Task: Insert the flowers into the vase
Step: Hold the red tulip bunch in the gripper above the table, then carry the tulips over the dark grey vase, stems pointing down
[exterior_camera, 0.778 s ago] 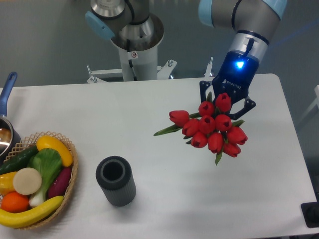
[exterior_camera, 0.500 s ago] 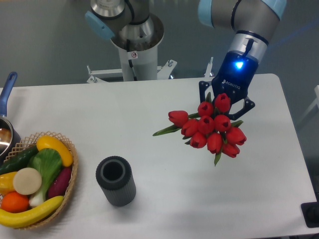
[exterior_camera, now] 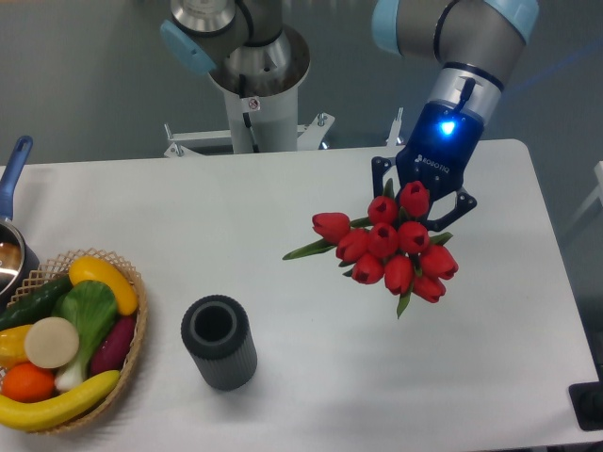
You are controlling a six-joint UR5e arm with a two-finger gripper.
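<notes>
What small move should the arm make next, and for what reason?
Probably carry the flowers further left and toward the camera, above the vase. The gripper seems to hold the bunch, while the vase mouth is empty and far from it.

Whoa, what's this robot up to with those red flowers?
The arm's gripper is holding a bunch of red tulips above the right half of the white table. A dark grey ribbed vase stands empty and upright toward the front left, well apart from the flowers, so they are not in it yet. A wicker basket of fruit and vegetables sits at the left edge.
</notes>
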